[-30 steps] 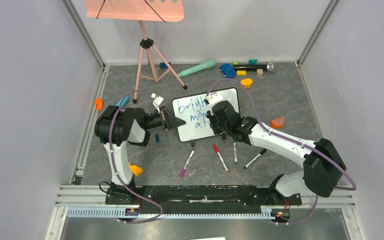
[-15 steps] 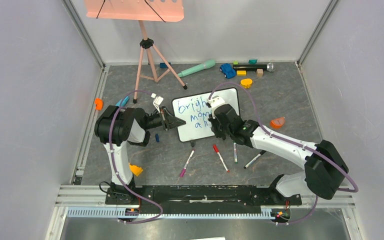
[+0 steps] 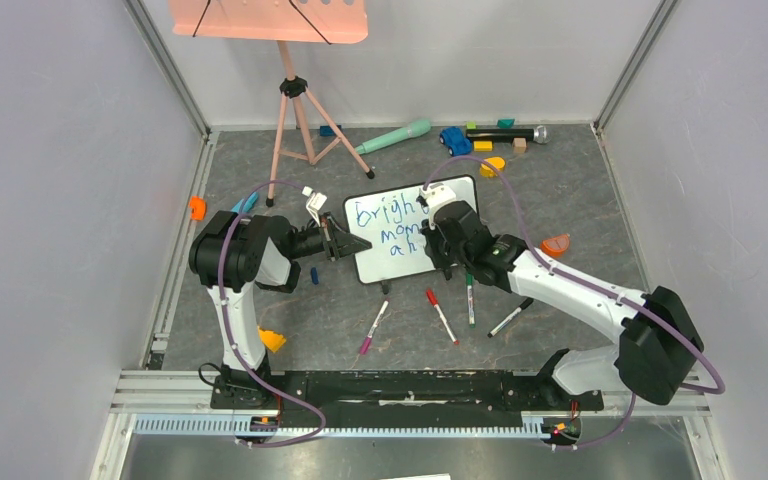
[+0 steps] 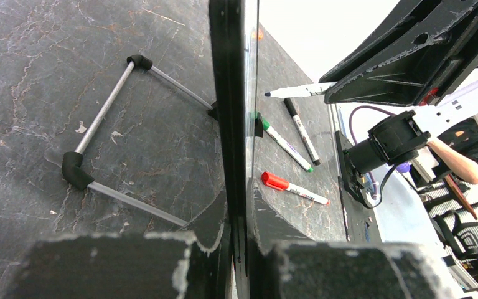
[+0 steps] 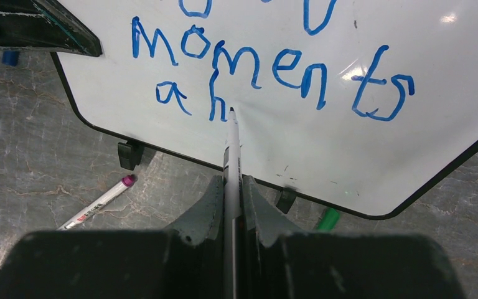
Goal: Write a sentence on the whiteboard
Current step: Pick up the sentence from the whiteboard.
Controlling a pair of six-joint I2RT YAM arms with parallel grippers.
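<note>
The whiteboard [image 3: 375, 266] stands tilted on its feet at the table's middle. My left gripper [image 3: 352, 243] is shut on its left edge, and the left wrist view shows that black frame [image 4: 230, 124] edge-on between the jaws. My right gripper [image 5: 231, 187] is shut on a marker [image 5: 231, 156], whose tip is just off the board, to the right of the "h". The sentence [image 5: 255, 62] in blue reads part of "Bright", then "moments", then "a h" [image 5: 187, 96] on the third line. From above, the right gripper [image 3: 430, 240] covers the board's right half.
Loose markers lie in front of the board: purple [image 3: 374, 327], red [image 3: 441, 316], green [image 3: 469, 300], black [image 3: 511, 317]. A blue cap [image 3: 314, 274] lies by the left gripper. The pink music stand [image 3: 295, 120] and toys [image 3: 455, 140] stand behind. Orange pieces [image 3: 556, 244] lie at the sides.
My right gripper has shifted a little to the right along the third line with the marker, and the "h" now shows after the "a". The left arm has not moved.
</note>
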